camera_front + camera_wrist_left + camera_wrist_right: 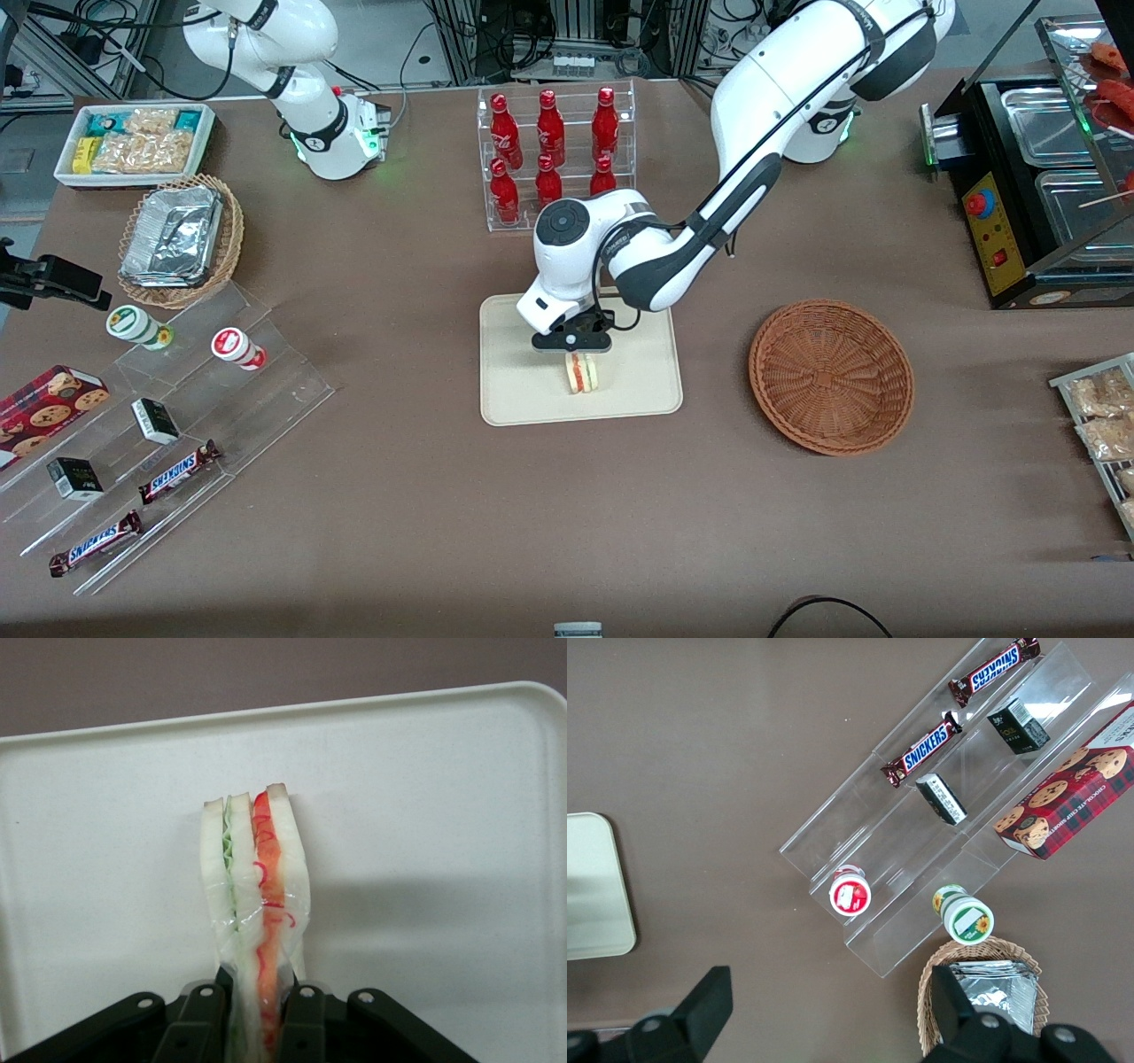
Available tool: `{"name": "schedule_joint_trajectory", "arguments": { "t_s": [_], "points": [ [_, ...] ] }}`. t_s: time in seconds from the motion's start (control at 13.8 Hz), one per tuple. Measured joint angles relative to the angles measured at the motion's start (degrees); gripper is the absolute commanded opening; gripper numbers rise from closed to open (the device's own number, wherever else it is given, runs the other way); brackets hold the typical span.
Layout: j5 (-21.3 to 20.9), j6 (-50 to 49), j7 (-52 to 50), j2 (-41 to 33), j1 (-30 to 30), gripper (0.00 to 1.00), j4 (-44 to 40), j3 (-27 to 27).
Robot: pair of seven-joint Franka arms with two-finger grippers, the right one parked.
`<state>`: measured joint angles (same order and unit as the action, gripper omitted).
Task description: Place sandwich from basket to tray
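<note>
Front view, centre of the frame: the gripper [573,347] hangs over the tray [514,390], clamped on the sandwich [581,372] — the wedge stands on edge, its lower end seemingly touching the tray floor, though contact is hard to judge. Bare tray lies all around it, rims well clear. The basket [831,377] sits apart, toward the working arm's end — open tabletop between.

The wrist view shows both fingers [303,1025] pinching the bread.

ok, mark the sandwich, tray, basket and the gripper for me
sandwich [257,877]: left wrist view, red filling edge.
tray [514,390]: front view, bare floor beside the sandwich.
basket [831,377]: front view, woven centre, nothing in it.
gripper [574,347]: front view, over the tray, shut on the sandwich.
</note>
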<state>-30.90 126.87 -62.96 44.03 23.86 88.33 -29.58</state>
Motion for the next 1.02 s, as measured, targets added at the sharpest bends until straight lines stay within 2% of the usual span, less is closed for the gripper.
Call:
{"name": "schedule_joint_trajectory", "arguments": {
  "t_s": [0.07, 0.15, 0.22, 0.73, 0.87, 1.02],
  "points": [
    [-0.03, 0.50, 0.00, 0.27, 0.00, 0.44, 0.00, 0.00],
    [-0.05, 0.64, 0.00, 0.48, 0.00, 0.97, -0.01, 0.00],
    [-0.09, 0.67, 0.00, 0.63, 0.00, 1.00, -0.01, 0.00],
    [-0.14, -0.13, -0.03, -0.73, -0.06, 1.00, -1.90, -0.06],
    [1.29, -3.07, -0.71, -4.28, -0.27, 1.00, -3.08, -0.09],
    [4.68, -7.64, -1.09, -10.19, -1.58, 1.00, -3.97, 0.03]
  ]
}}
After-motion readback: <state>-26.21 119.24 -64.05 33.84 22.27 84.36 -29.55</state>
